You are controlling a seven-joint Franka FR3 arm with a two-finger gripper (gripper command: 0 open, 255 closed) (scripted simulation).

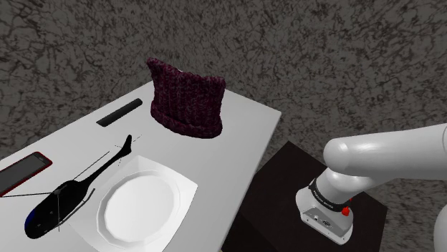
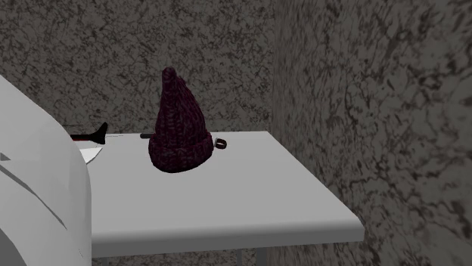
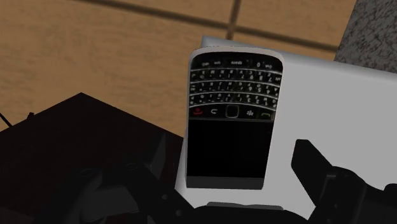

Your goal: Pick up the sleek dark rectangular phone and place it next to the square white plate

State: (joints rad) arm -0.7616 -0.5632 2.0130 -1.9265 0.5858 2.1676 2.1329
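Note:
In the wrist view a dark rectangular phone (image 3: 230, 118) with a small keyboard, a black screen and a silver rim stands between my open black fingers, on a corner of the white table (image 3: 343, 108). My gripper (image 3: 235, 159) is open around the phone's lower end, one finger clear of each long side. The square white plate (image 1: 143, 204) lies near the table's front edge in the shoulder view, beside a black toy helicopter (image 1: 64, 197). The plate's edge (image 2: 92, 155) peeks out behind my white arm (image 2: 38, 196) in the second exterior view.
A dark red knitted hat (image 1: 186, 100) stands mid-table. A thin black bar (image 1: 118, 113) and a red-edged flat device (image 1: 23, 172) lie toward the shoulder view's left. My dark stand (image 1: 308, 193) is beside the table's edge. Wooden floor (image 3: 95, 57) lies below.

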